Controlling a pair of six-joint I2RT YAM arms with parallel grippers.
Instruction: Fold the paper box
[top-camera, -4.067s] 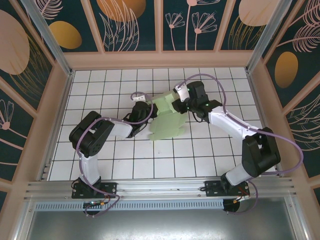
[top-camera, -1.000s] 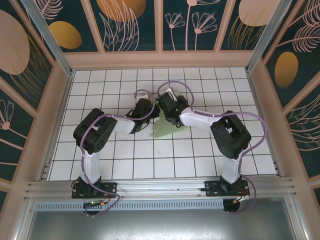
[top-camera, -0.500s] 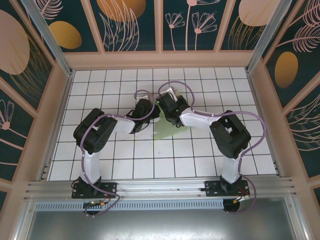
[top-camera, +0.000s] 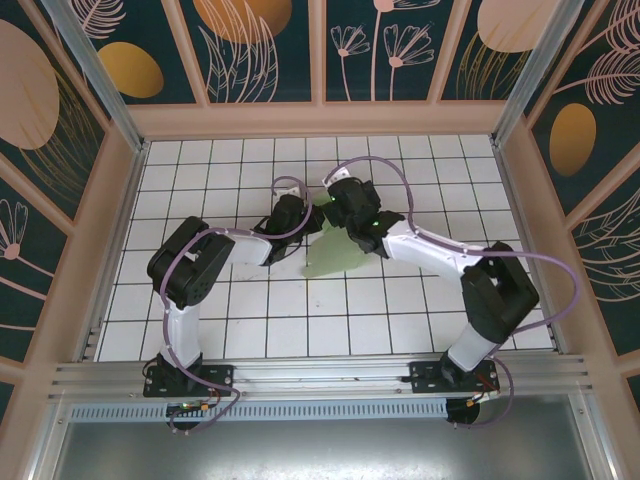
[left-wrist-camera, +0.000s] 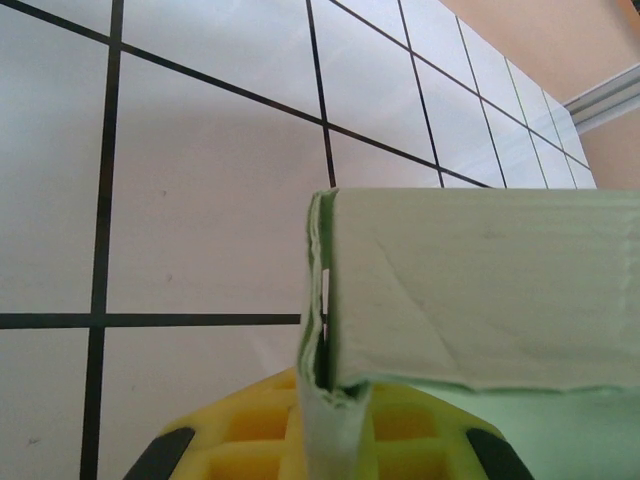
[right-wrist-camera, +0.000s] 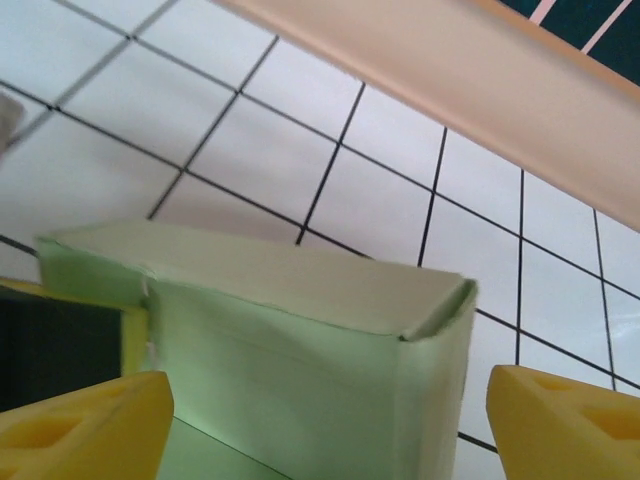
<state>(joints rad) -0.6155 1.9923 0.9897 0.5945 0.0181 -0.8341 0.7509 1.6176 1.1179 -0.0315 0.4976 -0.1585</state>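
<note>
Elbows out, L gripper (left-wrist-camera: 325, 425) pinching paper box (top-camera: 337, 256), R gripper (right-wrist-camera: 330, 418) wide.

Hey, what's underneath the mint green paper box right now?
White gridded table lies below the paper box. The left end effector pinches its edge. Whatever sits directly under the card is covered.

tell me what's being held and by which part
The left gripper pinches the paper box by a thin card edge at its end; the right gripper stands open astride it, holding nothing.
</note>
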